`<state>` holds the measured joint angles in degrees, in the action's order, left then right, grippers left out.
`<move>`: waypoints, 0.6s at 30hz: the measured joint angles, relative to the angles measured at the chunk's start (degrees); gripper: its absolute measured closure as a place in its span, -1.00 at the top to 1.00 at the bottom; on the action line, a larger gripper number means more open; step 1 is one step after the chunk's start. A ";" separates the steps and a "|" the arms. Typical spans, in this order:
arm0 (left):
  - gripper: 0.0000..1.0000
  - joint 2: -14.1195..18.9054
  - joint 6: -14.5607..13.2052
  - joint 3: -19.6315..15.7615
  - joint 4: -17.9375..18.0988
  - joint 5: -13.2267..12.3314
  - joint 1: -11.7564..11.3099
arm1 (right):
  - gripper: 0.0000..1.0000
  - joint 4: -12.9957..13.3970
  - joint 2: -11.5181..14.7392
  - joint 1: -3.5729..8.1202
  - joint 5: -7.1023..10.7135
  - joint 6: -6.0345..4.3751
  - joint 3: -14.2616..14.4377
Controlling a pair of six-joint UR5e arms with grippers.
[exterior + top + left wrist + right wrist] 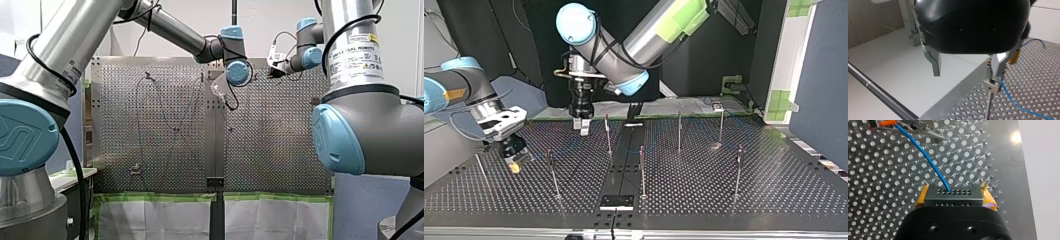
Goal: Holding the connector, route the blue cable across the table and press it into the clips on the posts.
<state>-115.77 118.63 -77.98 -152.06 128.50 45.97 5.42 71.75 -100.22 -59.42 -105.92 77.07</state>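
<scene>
Thin posts (642, 170) stood on the perforated tabletop (774, 190) in the top view's foreground. At mid-left of that frame, the jaws of my right arm (466, 85) clenched the grey connector (954, 195) between yellow pads (921, 196), the blue cable (927, 157) running from it. Farther back, upper centre, the jaws of my left arm (649, 32) hung released beside a clip (991, 85).
</scene>
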 joint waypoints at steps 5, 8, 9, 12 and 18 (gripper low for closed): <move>0.99 -0.10 0.00 -2.66 2.67 0.05 0.02 | -1.00 0.02 -0.27 0.01 -0.02 0.09 0.00; 0.99 -0.10 0.01 -4.25 4.25 0.10 0.02 | -1.00 -0.02 -0.69 0.01 -0.01 0.23 -0.01; 0.99 -0.10 -0.01 -4.70 4.72 0.10 0.02 | -1.00 -0.03 -0.78 0.01 -0.01 0.28 -0.01; 0.99 -0.11 -0.17 -6.22 6.23 0.12 0.02 | -1.00 -0.04 -0.96 0.11 -0.01 0.44 -0.01; 0.99 -0.11 -1.44 -9.10 9.10 0.06 0.03 | -1.00 -0.05 -1.02 0.45 -0.01 0.51 -0.02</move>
<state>-115.87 117.19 -87.08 -142.96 128.56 46.00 5.37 70.73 -99.78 -59.43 -105.41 77.05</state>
